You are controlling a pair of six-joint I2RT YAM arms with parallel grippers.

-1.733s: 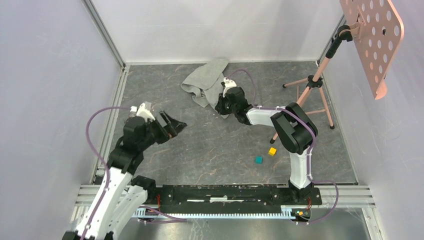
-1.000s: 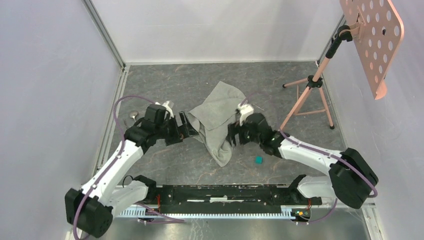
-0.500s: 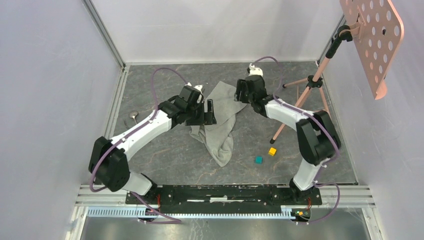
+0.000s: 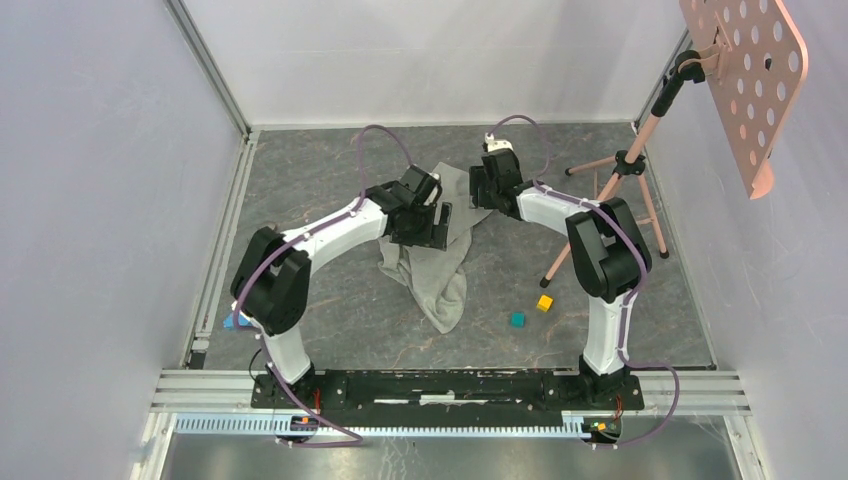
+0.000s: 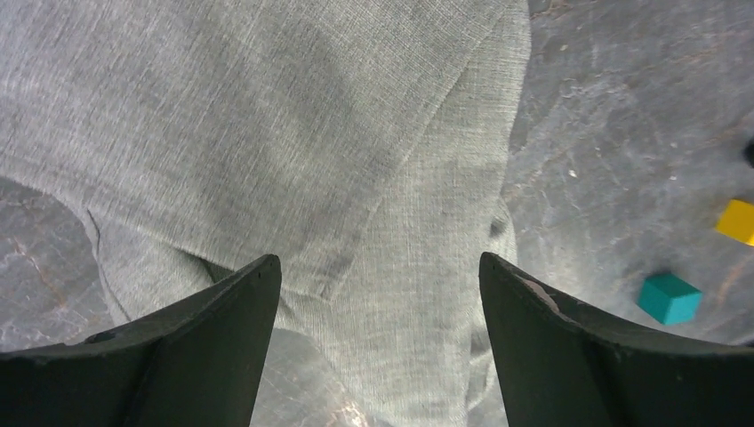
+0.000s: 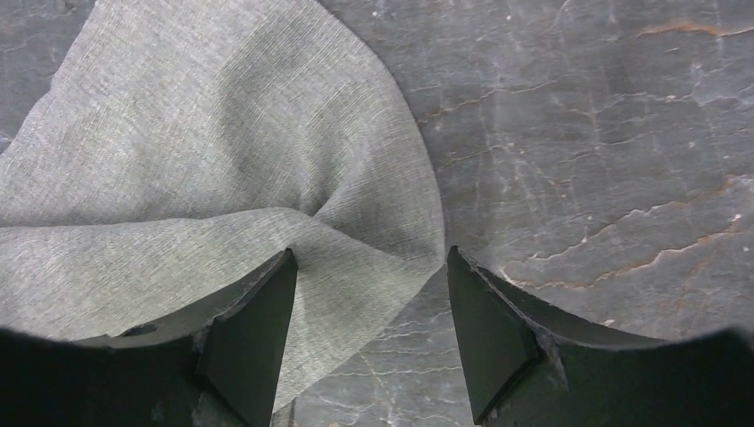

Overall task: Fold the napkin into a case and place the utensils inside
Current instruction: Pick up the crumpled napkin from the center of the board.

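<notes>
The step in hand looks to be spreading the napkin (image 4: 445, 290) flat, since no fold is made yet. It lies rumpled on the bench (image 4: 340, 300) toward the far middle, with a broad part under both arms and a narrow bunched tail pointing to the near side. The left gripper (image 5: 378, 267) hangs over overlapping layers, its fingers wide apart and holding nothing. The right gripper (image 6: 371, 258) is likewise parted, above a rounded edge with a puckered crease. The cloth is soft, fine-woven and grey-green; the bench is hard and dark, veined like stone. Next, I judge, each gripper must pinch a corner and draw the cloth out square. The utensils show in no view — a teal cube, a yellow cube and a blue object lie beyond the cloth.
</notes>
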